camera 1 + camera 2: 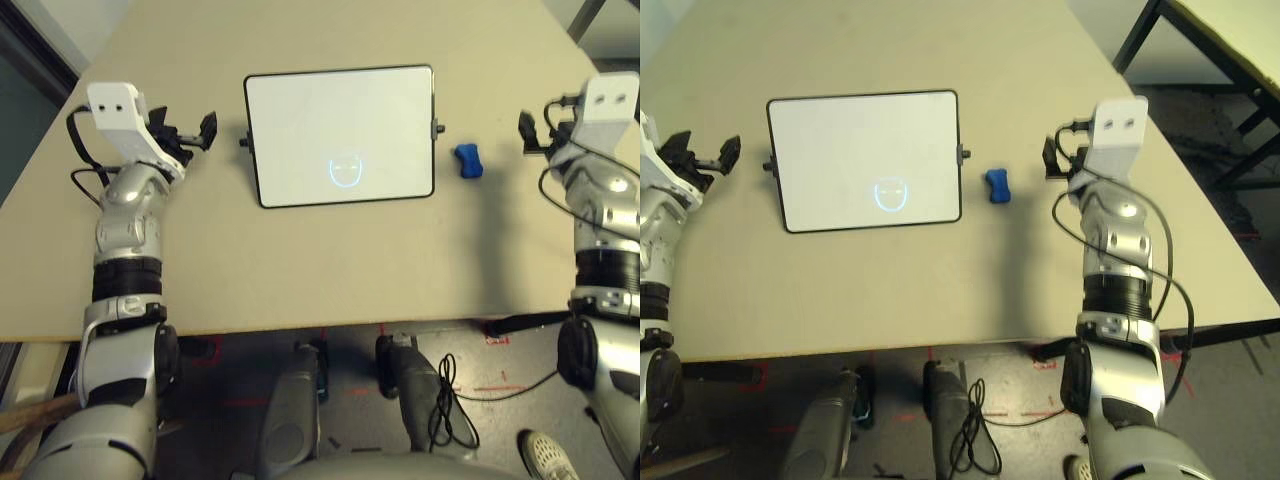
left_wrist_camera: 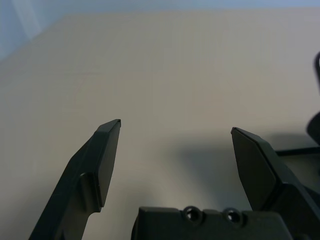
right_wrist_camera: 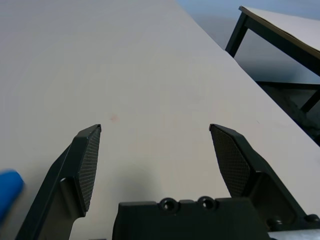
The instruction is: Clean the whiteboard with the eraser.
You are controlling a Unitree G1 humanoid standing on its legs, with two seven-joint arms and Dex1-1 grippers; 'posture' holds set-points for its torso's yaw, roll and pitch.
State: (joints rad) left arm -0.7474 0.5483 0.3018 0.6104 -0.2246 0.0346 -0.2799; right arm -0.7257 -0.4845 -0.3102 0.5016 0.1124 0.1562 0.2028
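We find the whiteboard (image 1: 340, 135) lying flat on the beige table (image 1: 300, 270), roughly midway between the two arms and toward the far half of the tabletop. Its thin black frame is intact all round, with a small black knob protruding from the left side and another from the right side. The white surface shows one reflection, a small light-blue glow (image 1: 345, 172) of rounded outline, located near the board's near edge and about central across its width. The eraser (image 1: 468, 160), a small bright blue waisted block, rests on the table just to the right of the whiteboard, apart from the frame and beside the right-hand knob. We note the left gripper (image 2: 175, 129) held left of the whiteboard, clear of it, its two black fingers spread wide with nothing between them and only bare tabletop beyond. The right gripper (image 3: 155, 129) is positioned right of the eraser, not touching it; its fingers likewise stand wide apart and hold nothing, and a blue edge of the eraser appears at the margin of the right wrist view. Beyond the table's right edge we observe a second table (image 3: 280, 25) with black legs. A black cable (image 1: 450, 400) lies on the floor below the near edge.
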